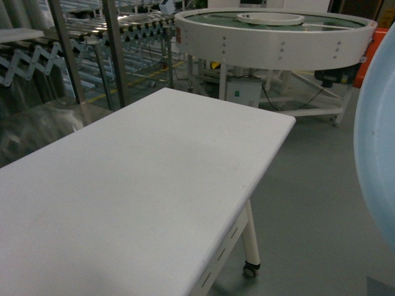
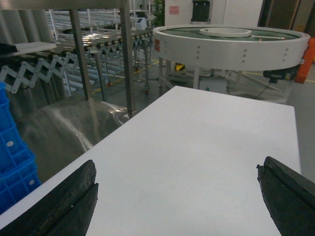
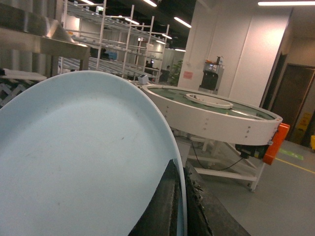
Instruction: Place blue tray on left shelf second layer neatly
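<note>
Right now the right gripper [image 3: 183,206] is pinching the tray [image 3: 74,162] by its rim, holding it tilted at the right edge of head view. Left gripper [image 2: 177,196] is hanging wide open over the table [image 1: 154,185], empty. Risk: thin rim grip could be slipping, or the tray clipping the rack posts [image 1: 114,49] going in.

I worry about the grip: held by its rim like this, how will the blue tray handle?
The blue tray looks glossy, so it may slip in the right gripper, which pinches only its rim. It holds its round shape, so probably stiff. Thin-walled, so likely light.
</note>
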